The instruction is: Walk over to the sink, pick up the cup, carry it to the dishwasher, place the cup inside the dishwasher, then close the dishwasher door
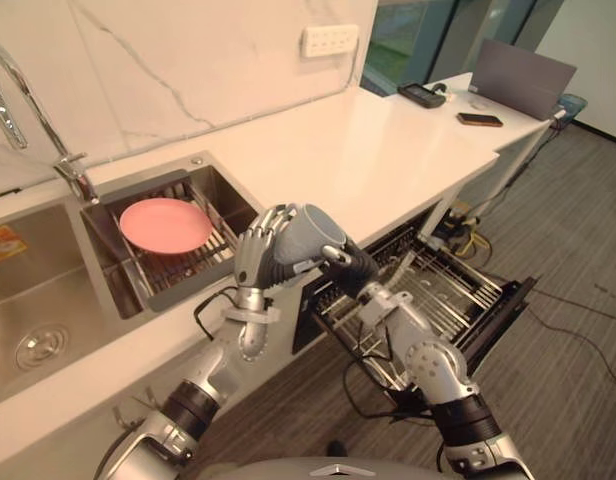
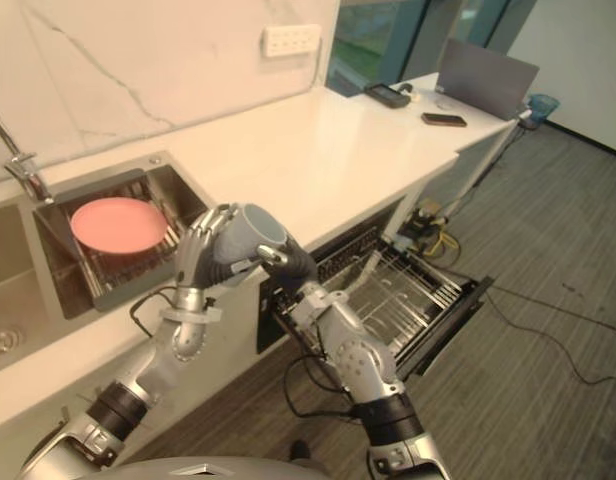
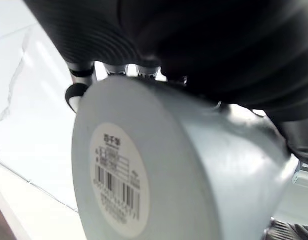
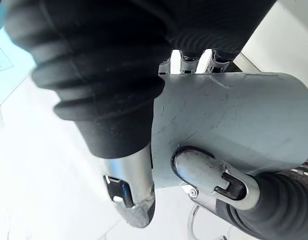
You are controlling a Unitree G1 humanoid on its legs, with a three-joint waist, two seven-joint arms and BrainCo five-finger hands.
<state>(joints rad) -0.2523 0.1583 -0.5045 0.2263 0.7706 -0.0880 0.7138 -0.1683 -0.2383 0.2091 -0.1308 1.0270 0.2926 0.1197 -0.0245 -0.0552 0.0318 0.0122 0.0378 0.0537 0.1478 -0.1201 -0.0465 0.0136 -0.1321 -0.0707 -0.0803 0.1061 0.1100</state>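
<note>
1. Left hand (image 1: 256,258): raised over the near edge of the counter, fingers curled round the base end of the cup.
2. Right hand (image 1: 353,268): just right of the left hand, fingers and thumb open around the cup's wall from the right side. Which hand carries most of the weight cannot be told.
3. Cup (image 1: 308,236): grey, held in the air, clear of the counter. Its long axis is tilted, with the mouth up and toward the far right and the base toward the left hand. The left wrist view shows a barcode label (image 3: 119,180) on the base.
4. Counter (image 1: 388,150): white, running from the near left to the far right behind the hands.
5. Dishwasher (image 1: 508,300): open, right of the cup and below it, wire rack (image 1: 453,285) drawn out over the floor. The right hand is nearer to it. By my reading, the coming move is a handover to the right hand, and the cup's tilt needs turning to suit the rack.
6. Sink (image 1: 48,290): left of the hands. In its right basin sits a drainer (image 1: 193,275) with a pink plate (image 1: 166,225) in it. The tap (image 1: 18,95) stands behind the sink.
7. Far right end of the counter: laptop (image 1: 523,75), phone (image 1: 479,119).
8. Wall socket (image 1: 330,40): on the marble wall, far side.
</note>
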